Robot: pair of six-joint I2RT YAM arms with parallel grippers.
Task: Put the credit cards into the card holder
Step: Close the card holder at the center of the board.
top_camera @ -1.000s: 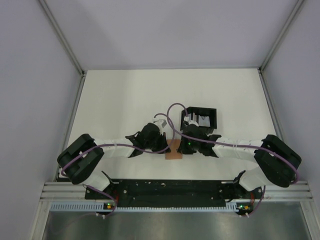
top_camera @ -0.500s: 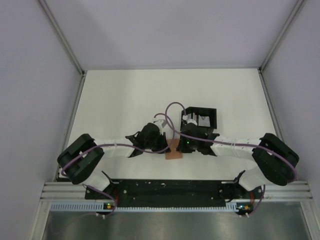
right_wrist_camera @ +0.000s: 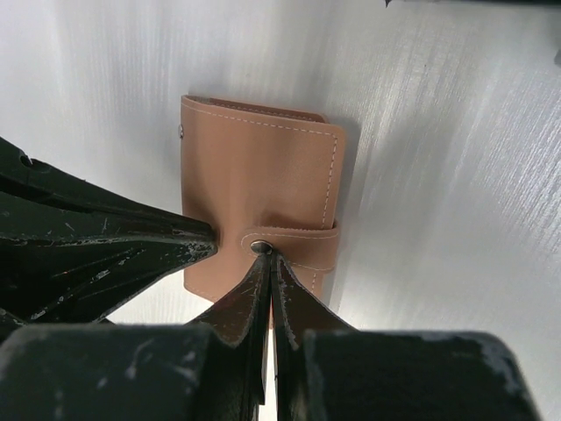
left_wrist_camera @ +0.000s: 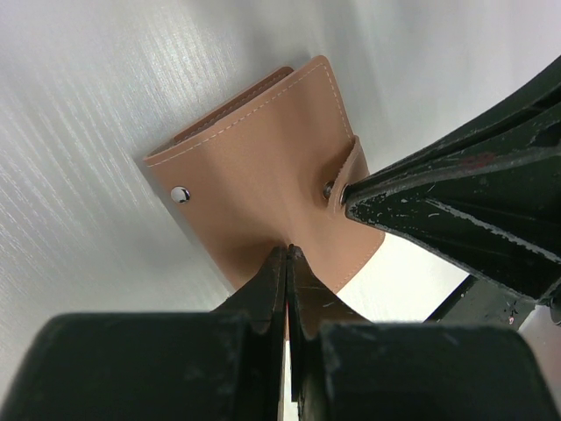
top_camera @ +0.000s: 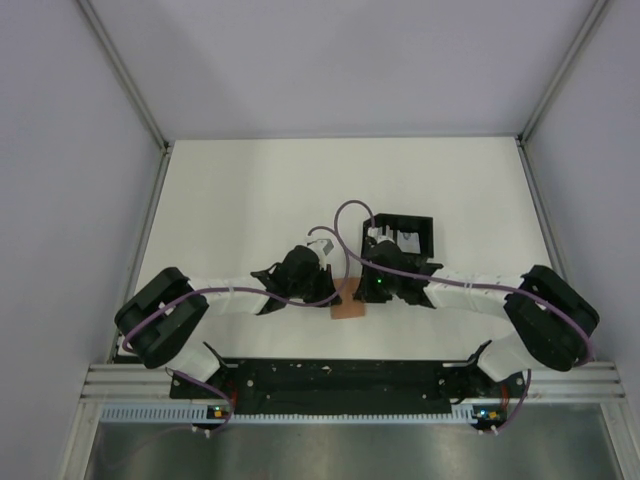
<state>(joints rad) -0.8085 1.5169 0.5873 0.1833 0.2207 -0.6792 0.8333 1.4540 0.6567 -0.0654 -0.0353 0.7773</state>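
At card holder — both claws tip-down, closed

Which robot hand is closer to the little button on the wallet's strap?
Right. The right hand rests its shut tips on the strap button of the card holder. The left hand, also shut, presses the holder's face just beside it.

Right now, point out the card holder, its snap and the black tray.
card holder (right_wrist_camera: pixel 259 184): right wrist view, middle of cover.
snap (right_wrist_camera: pixel 260 247): right wrist view, stud on strap.
tray (top_camera: pixel 405 218): top view, far rim.
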